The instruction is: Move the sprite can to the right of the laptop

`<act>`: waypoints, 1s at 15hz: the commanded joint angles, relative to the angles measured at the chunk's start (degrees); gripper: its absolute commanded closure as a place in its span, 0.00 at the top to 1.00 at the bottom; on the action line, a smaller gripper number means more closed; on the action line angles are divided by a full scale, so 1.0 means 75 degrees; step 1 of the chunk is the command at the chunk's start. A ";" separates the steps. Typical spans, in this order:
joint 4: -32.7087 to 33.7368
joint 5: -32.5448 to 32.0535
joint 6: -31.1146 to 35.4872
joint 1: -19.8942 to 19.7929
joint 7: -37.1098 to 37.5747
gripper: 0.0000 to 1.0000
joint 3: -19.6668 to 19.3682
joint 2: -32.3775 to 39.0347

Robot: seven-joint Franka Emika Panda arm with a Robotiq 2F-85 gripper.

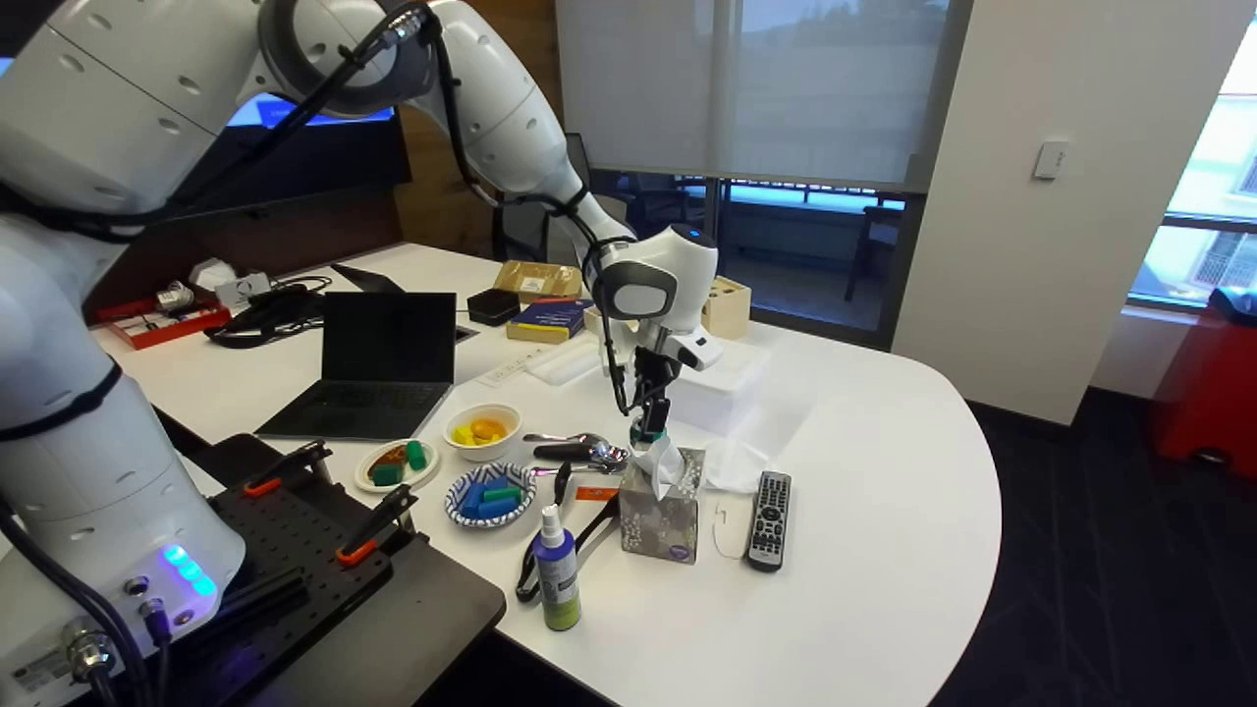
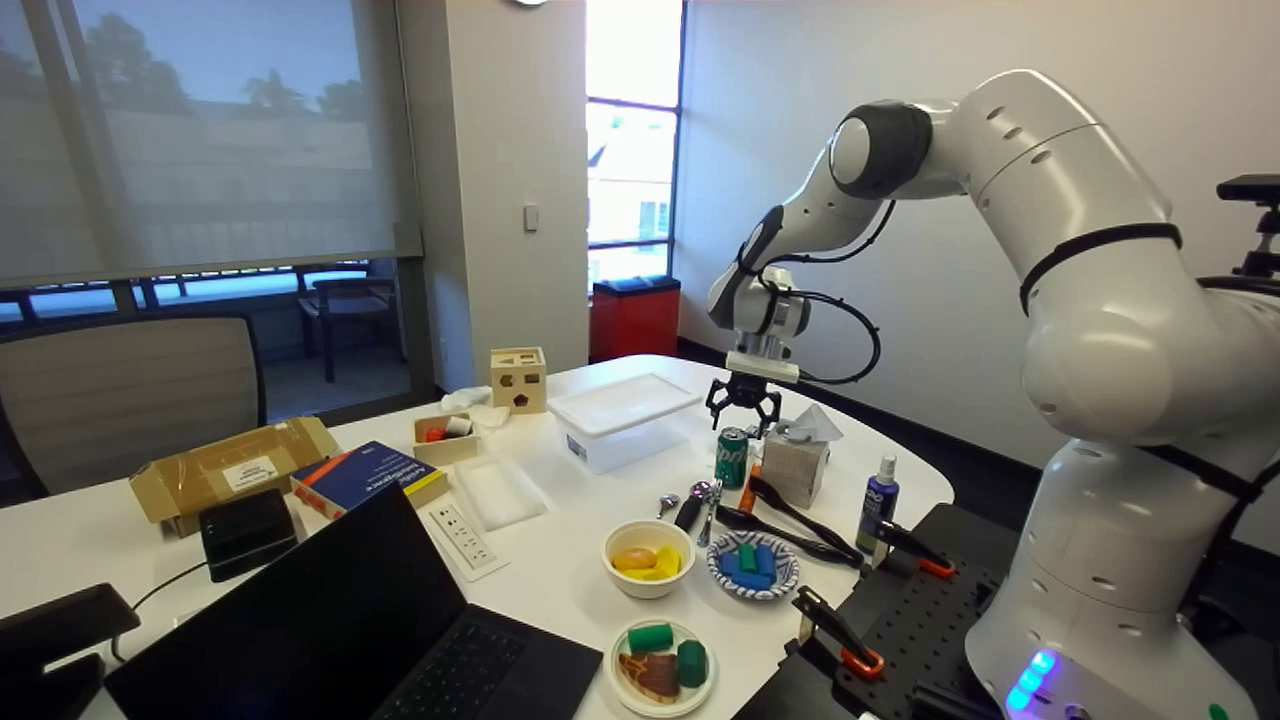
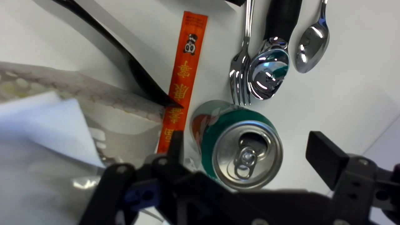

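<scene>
The green sprite can point(image 2: 731, 462) stands upright on the white table beside the tissue box. In the wrist view its silvery top point(image 3: 247, 155) shows with the tab and open mouth. In an exterior view it is mostly hidden behind the tissue box and gripper. My gripper point(image 2: 742, 415) is open above the can, pointing down. In the wrist view the can's top lies between the two spread fingers point(image 3: 250, 151), with a gap on each side. The black laptop point(image 1: 385, 339) stands open on the table, far from the gripper; it also shows in an exterior view point(image 2: 300, 610).
The tissue box point(image 1: 660, 511) stands close to the can. A fork point(image 3: 240, 67), scoop point(image 3: 269, 73), spoon point(image 3: 312, 47) and orange chopstick packet point(image 3: 184, 72) lie around it. A white lidded box point(image 2: 625, 420) is behind. Bowls, a plate point(image 1: 432, 473), a spray bottle point(image 1: 558, 574) and remote point(image 1: 769, 520) stand nearby.
</scene>
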 commanded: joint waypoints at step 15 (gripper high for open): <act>0.1264 0.0481 -0.1616 -0.0361 -0.0283 1.00 0.0145 0.0700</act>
